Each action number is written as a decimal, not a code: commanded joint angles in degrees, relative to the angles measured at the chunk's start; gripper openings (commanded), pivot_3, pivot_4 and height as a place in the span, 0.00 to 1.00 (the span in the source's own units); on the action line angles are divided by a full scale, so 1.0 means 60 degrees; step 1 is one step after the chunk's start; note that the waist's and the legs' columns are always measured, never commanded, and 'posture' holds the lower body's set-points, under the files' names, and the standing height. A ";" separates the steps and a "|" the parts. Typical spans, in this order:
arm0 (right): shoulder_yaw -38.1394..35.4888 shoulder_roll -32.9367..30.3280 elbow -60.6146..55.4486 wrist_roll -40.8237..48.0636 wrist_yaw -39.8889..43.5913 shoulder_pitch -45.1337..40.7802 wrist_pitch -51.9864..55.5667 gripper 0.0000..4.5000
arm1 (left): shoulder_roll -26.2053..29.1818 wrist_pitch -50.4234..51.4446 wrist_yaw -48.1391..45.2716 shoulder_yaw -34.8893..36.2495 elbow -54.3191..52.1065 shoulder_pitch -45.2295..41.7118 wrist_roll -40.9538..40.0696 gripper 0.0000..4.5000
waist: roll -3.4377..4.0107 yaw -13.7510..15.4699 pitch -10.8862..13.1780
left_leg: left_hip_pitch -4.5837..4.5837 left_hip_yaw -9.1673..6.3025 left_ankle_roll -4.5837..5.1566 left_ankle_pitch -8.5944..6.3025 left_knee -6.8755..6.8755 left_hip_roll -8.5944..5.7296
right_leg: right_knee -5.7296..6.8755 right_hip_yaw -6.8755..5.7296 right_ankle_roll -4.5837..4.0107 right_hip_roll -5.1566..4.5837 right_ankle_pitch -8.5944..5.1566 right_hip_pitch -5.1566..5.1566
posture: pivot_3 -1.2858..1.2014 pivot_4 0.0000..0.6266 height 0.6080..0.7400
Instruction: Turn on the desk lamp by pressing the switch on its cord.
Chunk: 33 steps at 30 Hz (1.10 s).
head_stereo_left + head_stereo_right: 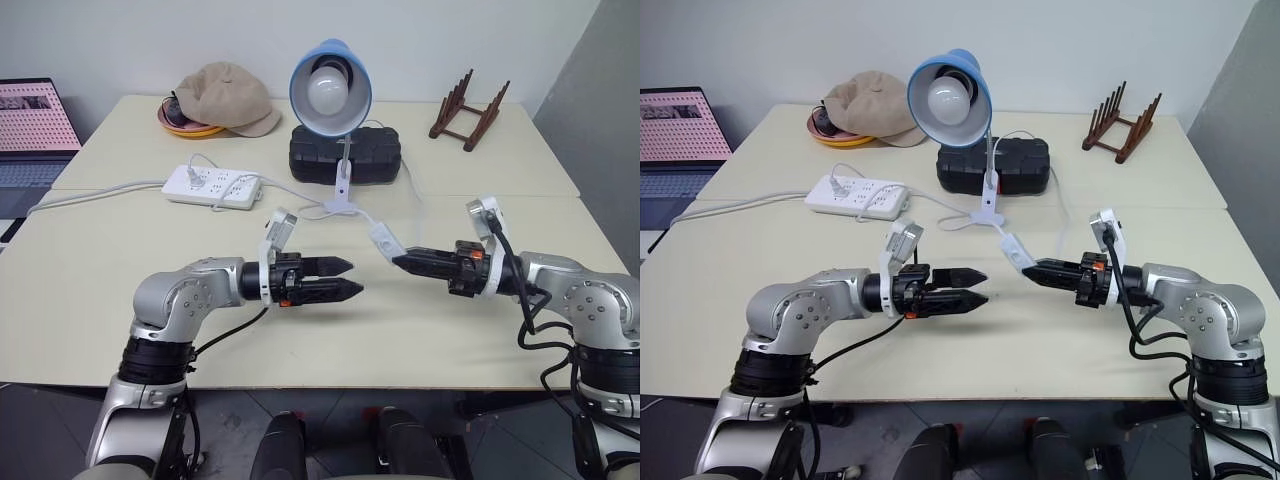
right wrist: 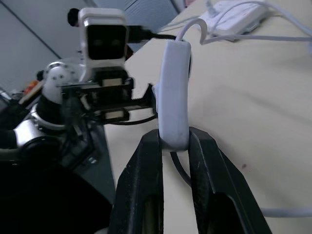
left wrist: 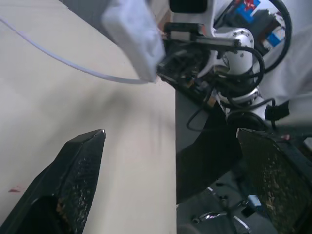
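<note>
Right gripper point(image 1: 400, 264) clamps the switch point(image 1: 383, 239) at one end, long axis slanting up toward the lamp; I see the open left gripper point(image 1: 345, 279) just beside it, nearer for pressing.

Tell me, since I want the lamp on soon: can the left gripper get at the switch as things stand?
Probably yes. The right gripper holds the switch up off the table, and the left gripper stands open close beside it with nothing between them.

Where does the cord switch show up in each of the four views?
Left eye view: switch at centre, off the right gripper tips.
Right eye view: just right of centre.
Left wrist view: top, blurred white block.
Right wrist view: centre, clamped between the black fingers.
Shared landmark: the right gripper holding it.
</note>
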 commanded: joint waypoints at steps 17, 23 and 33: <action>-0.0018 -0.0216 -0.0903 0.0788 -0.0166 0.0223 0.0301 0.08 | -0.0479 -0.0028 -0.0040 -0.0096 0.0292 -0.0819 -0.0315 0.89 | 0.0000 -0.0010 0.0000 | 0.0000 0.0002 -0.0001 0.0000 -0.0001 -0.0001 | -0.0007 0.0002 -0.0003 0.0000 -0.0001 -0.0001 | 0.52 0.24 1.00; 0.0152 -0.0152 -0.0943 0.0787 -0.0128 0.0124 0.0316 0.08 | -0.0593 -0.0118 -0.0059 -0.0203 0.0245 -0.0786 -0.0259 0.61 | 0.0000 -0.0010 0.0000 | -0.0001 0.0002 0.0000 0.0000 -0.0003 -0.0001 | -0.0009 0.0003 -0.0003 0.0000 -0.0001 -0.0001 | 0.52 0.24 1.00; 0.0279 -0.0161 -0.0877 0.0904 -0.0146 -0.0043 0.0291 0.08 | -0.0560 -0.0094 -0.0035 -0.0153 0.0170 -0.0757 -0.0319 0.20 | 0.0000 -0.0010 0.0000 | -0.0001 0.0002 -0.0001 0.0000 -0.0003 -0.0001 | -0.0011 0.0003 -0.0006 0.0000 -0.0003 -0.0002 | 0.52 0.24 1.00</action>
